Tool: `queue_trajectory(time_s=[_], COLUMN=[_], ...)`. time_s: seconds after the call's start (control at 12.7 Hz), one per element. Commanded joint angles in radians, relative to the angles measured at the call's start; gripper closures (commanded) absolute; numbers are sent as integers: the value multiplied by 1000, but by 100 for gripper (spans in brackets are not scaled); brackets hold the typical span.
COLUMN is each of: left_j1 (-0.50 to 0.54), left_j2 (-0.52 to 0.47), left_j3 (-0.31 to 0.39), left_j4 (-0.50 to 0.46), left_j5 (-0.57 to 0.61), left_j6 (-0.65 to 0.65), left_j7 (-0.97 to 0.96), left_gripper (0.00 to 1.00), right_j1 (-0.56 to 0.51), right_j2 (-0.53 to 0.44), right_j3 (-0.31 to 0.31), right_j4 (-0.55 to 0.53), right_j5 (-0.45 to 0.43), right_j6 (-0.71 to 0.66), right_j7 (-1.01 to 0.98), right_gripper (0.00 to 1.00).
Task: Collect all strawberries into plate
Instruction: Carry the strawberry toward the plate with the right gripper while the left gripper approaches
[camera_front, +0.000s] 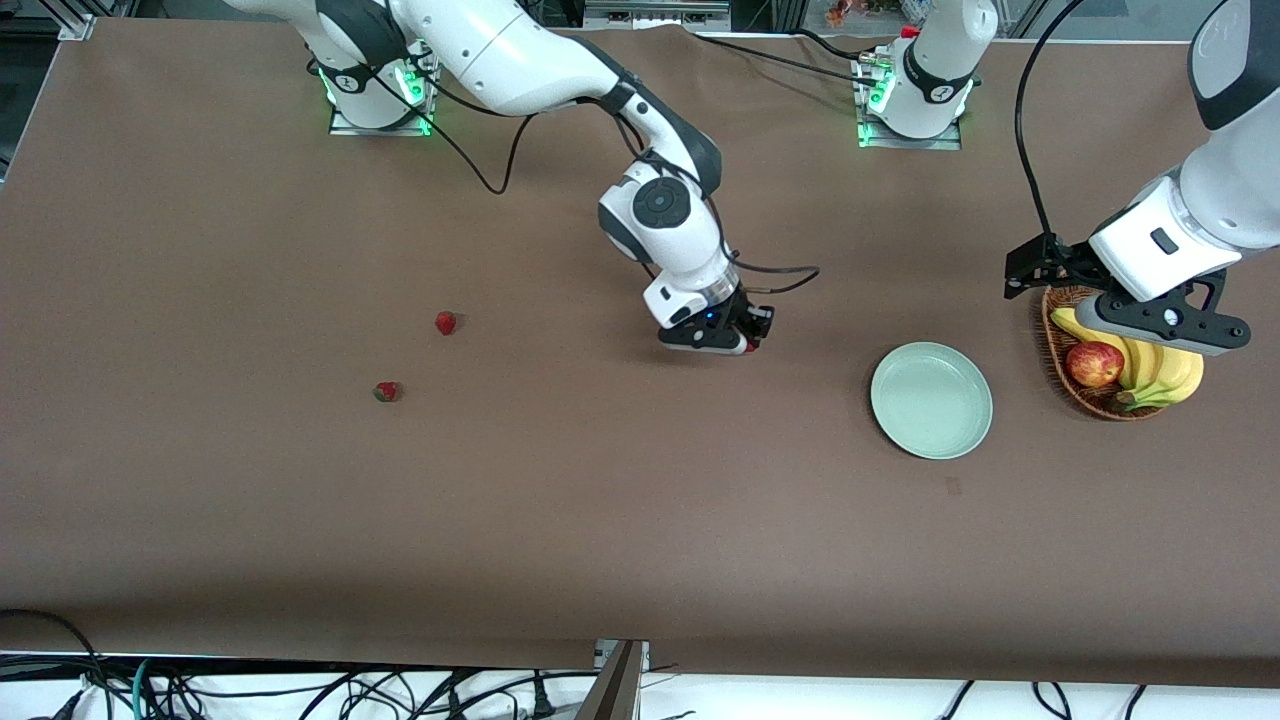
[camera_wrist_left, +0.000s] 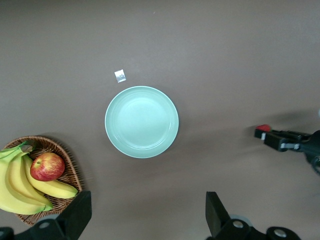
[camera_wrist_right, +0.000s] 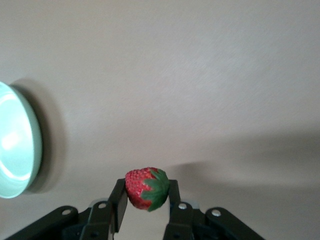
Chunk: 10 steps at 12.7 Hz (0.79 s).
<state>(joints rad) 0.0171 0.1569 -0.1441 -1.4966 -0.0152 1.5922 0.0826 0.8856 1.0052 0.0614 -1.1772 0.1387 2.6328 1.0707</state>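
My right gripper is shut on a red strawberry with a green cap and holds it over bare table, between the two loose berries and the plate. Two more strawberries lie on the table toward the right arm's end. The pale mint-green plate is empty; it shows in the left wrist view and at the edge of the right wrist view. My left gripper is open and empty, up in the air over the wicker basket.
The brown wicker basket holds bananas and a red apple beside the plate, toward the left arm's end. A small pale scrap lies on the table near the plate.
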Motion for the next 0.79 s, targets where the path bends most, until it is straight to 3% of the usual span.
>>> queue_trajectory(time_s=[0.0, 0.24, 0.55, 0.71], left_j1=[-3, 1, 1, -3], left_j2=[19, 23, 58, 58], left_j3=[1, -2, -3, -9], left_j4=[26, 16, -5, -13], left_j5=[-5, -12, -17, -6], left_j6=[-20, -112, -211, -233], left_j7=[2, 12, 14, -1], left_gripper=[0, 0, 0, 0], right_j1=[10, 10, -3, -29], right_j2=[47, 66, 27, -9], right_j3=[-11, -12, -29, -31], right_j4=[44, 42, 42, 42], right_j5=[6, -1, -7, -10], right_j6=[67, 87, 44, 3], right_j7=[34, 31, 18, 8], right_gripper=[76, 53, 31, 26])
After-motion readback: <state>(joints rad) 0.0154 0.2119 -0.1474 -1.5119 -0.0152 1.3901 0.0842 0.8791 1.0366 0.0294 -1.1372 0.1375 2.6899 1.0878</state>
